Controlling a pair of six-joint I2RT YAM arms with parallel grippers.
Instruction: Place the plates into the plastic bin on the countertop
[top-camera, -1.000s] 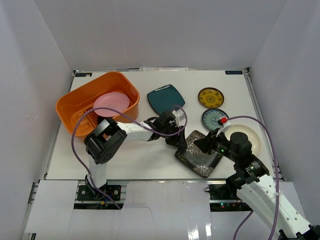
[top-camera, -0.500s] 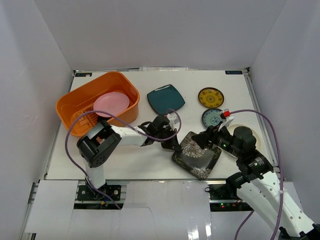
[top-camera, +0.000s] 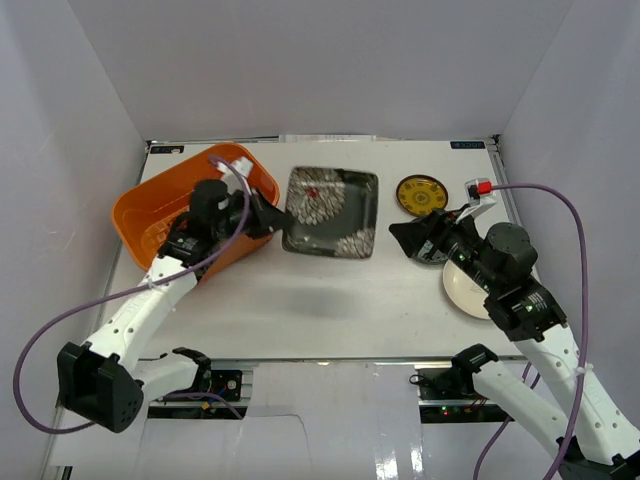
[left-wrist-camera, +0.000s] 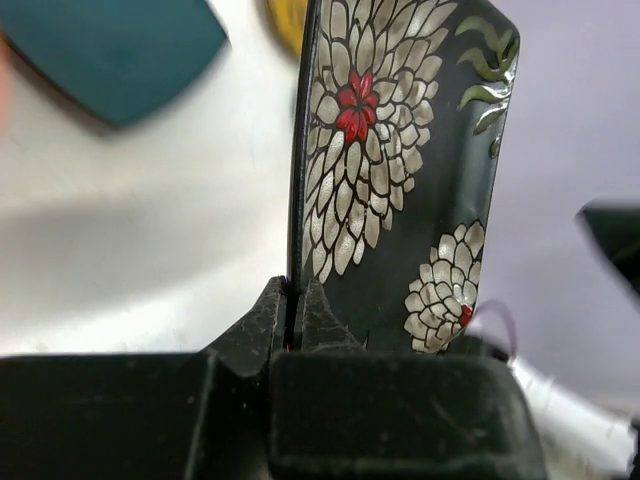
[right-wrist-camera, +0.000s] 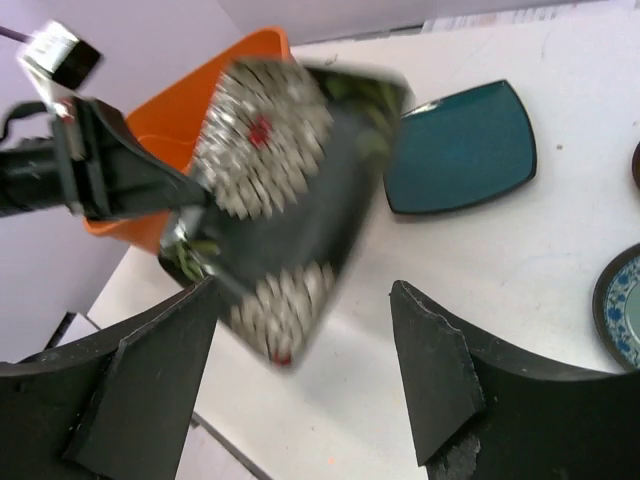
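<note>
My left gripper is shut on the edge of the dark square plate with white flowers and holds it in the air just right of the orange plastic bin. In the left wrist view the jaws pinch the plate's rim, and the plate stands on edge. My right gripper is open with nothing in it, to the right of that plate. On the countertop lie a teal plate, a yellow-patterned plate, a blue-patterned plate and a cream plate.
White walls close in the countertop on three sides. The left arm's purple cable loops down past the front left edge, and the right arm's cable arcs over the right side. The teal plate is hidden under the lifted plate in the top view.
My left gripper shut on the flowered plate and carried it up from the near middle of the table, back and left toward the bin. My right gripper opened and moved up.
</note>
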